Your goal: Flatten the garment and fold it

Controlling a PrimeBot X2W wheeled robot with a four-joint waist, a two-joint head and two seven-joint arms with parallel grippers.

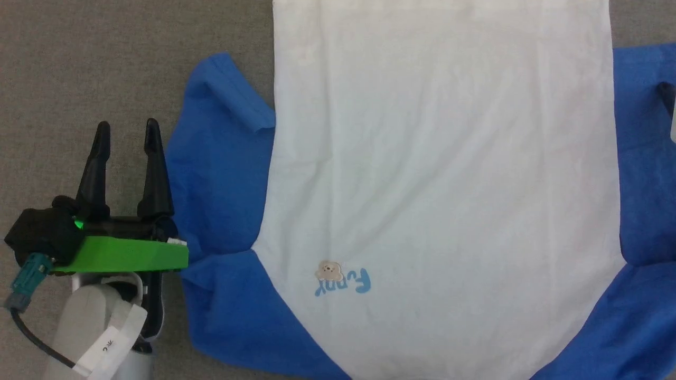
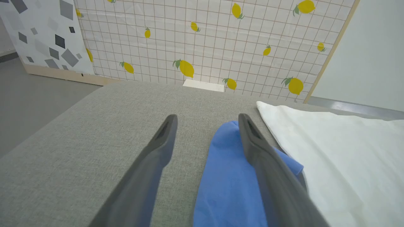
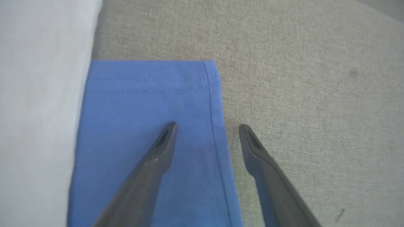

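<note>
garment (image 1: 443,158): flat on grey bench (image 1: 79,53), neck end near robot | left claw (image 1: 127,125): spread, empty, left sleeve (image 1: 222,174) just to its right | right claw (image 3: 207,125): spread, empty, above right sleeve (image 3: 151,101) edge

Light falls soft and even, no hard shadows; just a faint dark patch on the blue sleeve (image 3: 151,104) beneath my right gripper (image 3: 207,125). The white cloth of the garment (image 1: 443,158) nearly washes out in my left wrist view. My wrist views bend at their edges, and my left gripper (image 2: 207,115) looks blurred close up.
</note>
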